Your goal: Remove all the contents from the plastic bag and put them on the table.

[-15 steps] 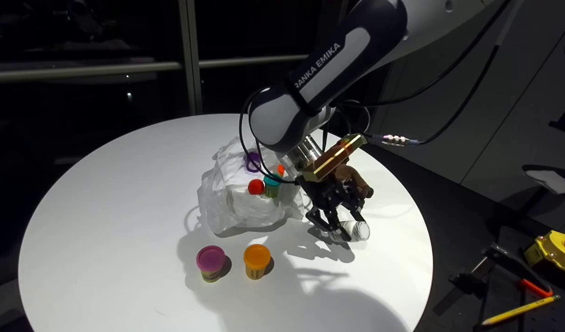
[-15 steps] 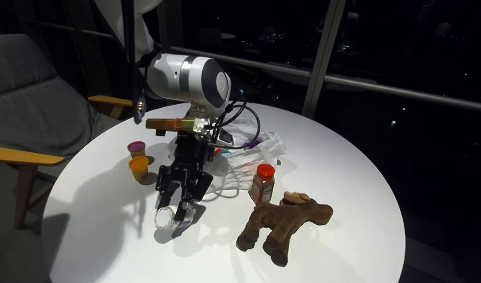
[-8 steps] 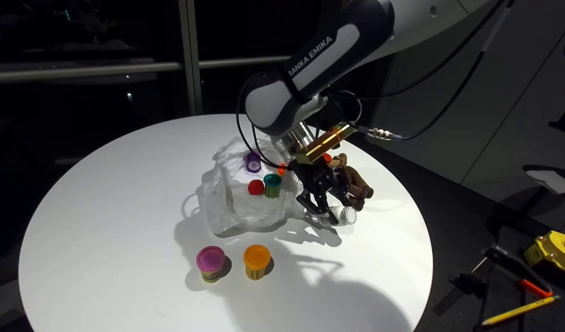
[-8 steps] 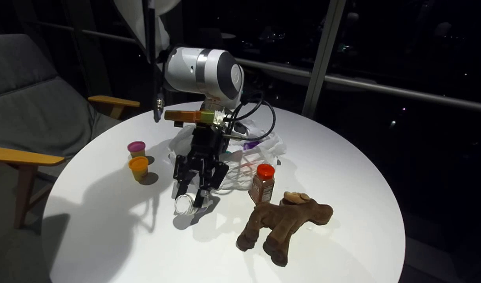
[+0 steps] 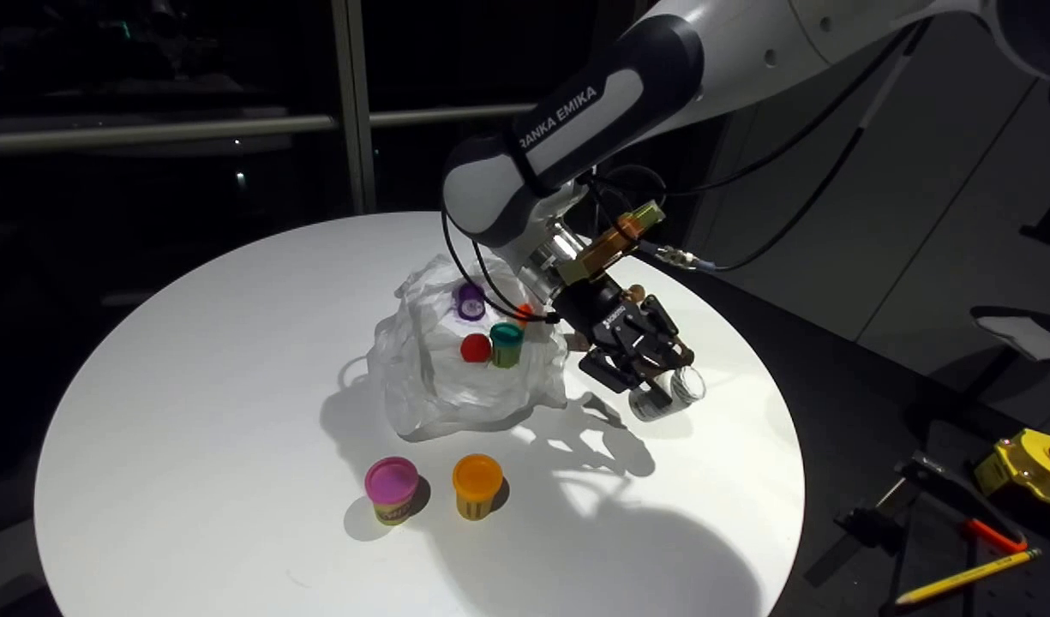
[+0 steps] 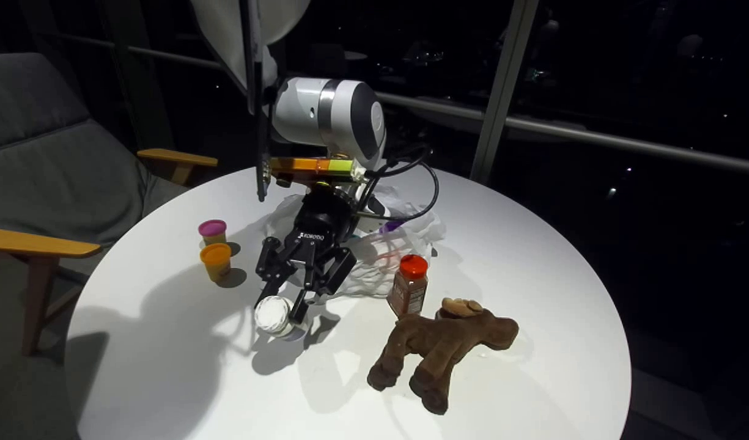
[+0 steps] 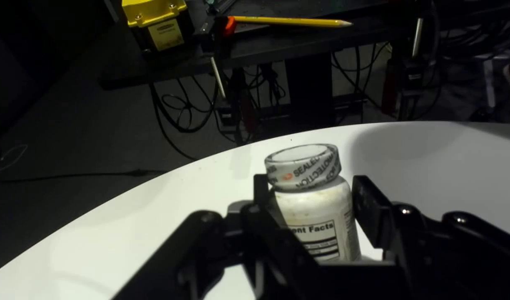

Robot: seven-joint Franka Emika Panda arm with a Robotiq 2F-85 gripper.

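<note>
Seemingly about midway; white supplement bottle (image 7: 317, 214) is clasped, tilted, by gripper (image 7: 311, 191); on table (image 5: 216, 360), magenta tub (image 5: 392, 490) and orange tub (image 5: 477, 485) are set out to gripper's one side, spice jar (image 6: 409, 292) and moose plush (image 6: 457, 335) to the other; purple tub (image 5: 471, 302), teal-lidded tub (image 5: 506, 346), red piece (image 5: 476, 348), orange piece (image 5: 525, 309) are left in plastic bag (image 5: 482, 398) behind it.

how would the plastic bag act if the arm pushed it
The plastic bag will probably crumple rather than slide whole: its film looks thin and wrinkled. The round teal-lidded tub in it may tip or roll as the film shifts.
</note>
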